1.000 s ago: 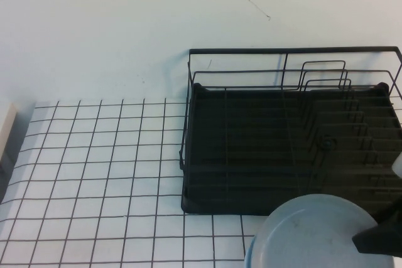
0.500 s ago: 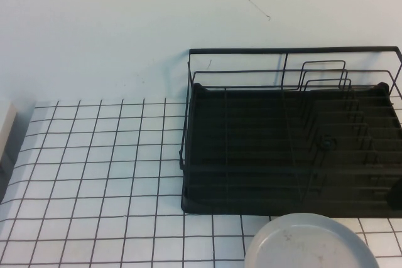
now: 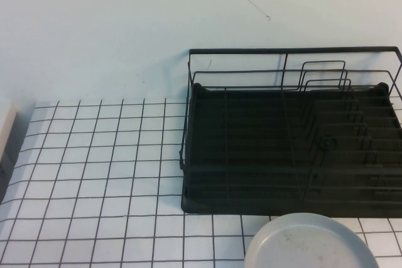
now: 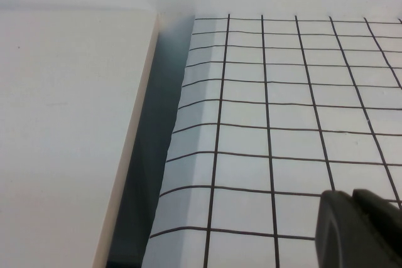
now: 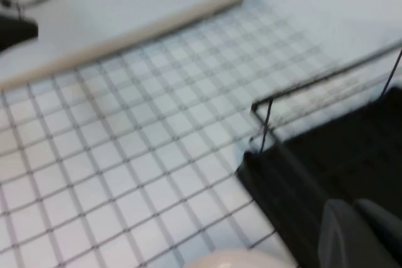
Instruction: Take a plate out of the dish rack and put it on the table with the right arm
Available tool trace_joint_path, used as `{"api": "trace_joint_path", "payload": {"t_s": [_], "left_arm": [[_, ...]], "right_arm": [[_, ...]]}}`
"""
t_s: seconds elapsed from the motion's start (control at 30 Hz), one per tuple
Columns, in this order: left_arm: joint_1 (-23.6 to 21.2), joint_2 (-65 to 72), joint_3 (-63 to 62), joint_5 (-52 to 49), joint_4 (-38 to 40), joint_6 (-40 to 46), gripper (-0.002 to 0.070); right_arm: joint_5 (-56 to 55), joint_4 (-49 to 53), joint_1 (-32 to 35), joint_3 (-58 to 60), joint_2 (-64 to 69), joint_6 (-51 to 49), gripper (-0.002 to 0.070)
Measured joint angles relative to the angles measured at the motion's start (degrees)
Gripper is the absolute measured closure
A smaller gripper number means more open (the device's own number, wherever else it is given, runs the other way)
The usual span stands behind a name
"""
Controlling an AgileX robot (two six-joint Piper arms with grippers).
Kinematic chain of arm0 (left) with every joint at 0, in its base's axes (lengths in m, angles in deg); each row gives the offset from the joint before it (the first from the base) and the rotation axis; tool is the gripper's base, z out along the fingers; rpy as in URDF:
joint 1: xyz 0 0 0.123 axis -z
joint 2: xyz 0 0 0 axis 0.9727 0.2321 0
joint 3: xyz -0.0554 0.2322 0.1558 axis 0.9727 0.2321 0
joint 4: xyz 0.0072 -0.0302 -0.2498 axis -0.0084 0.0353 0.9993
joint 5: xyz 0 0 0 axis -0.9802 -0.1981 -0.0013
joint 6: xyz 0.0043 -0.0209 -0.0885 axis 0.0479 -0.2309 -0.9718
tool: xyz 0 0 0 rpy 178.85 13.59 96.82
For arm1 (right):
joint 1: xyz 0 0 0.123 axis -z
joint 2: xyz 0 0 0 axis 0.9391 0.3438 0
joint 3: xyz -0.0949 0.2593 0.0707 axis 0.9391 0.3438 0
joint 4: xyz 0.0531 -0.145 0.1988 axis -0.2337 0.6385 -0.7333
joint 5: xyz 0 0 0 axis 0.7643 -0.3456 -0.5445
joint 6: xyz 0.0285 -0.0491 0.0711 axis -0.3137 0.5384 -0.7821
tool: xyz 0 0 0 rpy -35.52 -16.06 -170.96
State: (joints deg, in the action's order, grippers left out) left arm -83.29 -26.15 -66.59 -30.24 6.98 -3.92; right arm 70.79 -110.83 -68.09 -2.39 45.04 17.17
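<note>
The pale grey plate (image 3: 311, 243) lies flat on the grid table (image 3: 94, 167), just in front of the black wire dish rack (image 3: 251, 149), at the bottom right of the high view. The rack holds no dishes. In the right wrist view only a pale sliver of the plate (image 5: 226, 260) shows beside the rack's corner (image 5: 295, 180). My right gripper (image 5: 355, 205) is out of the high view; in its wrist view its fingers lie together, empty, over the rack's edge. My left gripper (image 4: 355, 196) is shut and empty above the table's left side.
A pale board (image 4: 63, 123) lies beyond the table's left edge, with a dark gap between them; it shows as a beige strip (image 3: 5, 130) in the high view. Open grid surface lies left of the rack. A white wall stands behind.
A second ago my right gripper was at the plate's right rim, holding it higher. The plate has since come down onto the table and the gripper has left the high view.
</note>
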Motion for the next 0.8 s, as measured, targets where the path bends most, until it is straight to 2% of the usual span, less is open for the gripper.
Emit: {"api": "trace_joint_path", "payload": {"t_s": [0.17,0.37,0.57,0.8], "left_arm": [[0.0,0.0,0.0,0.0,0.0,0.0,0.0678],[0.0,0.0,0.0,0.0,0.0,0.0,0.0678],[0.0,0.0,0.0,0.0,0.0,0.0,0.0678],[0.0,0.0,0.0,0.0,0.0,0.0,0.0678]], "right_arm": [[-9.6,-2.7,0.0,7.0,-11.5,1.1,0.0678],[-13.3,-1.6,0.0,13.8,-16.8,-3.3,0.0678],[-34.1,-1.0,0.0,23.2,-21.1,1.5,0.0678],[-53.8,-2.1,0.0,34.2,-36.5,4.0,0.0678]]}}
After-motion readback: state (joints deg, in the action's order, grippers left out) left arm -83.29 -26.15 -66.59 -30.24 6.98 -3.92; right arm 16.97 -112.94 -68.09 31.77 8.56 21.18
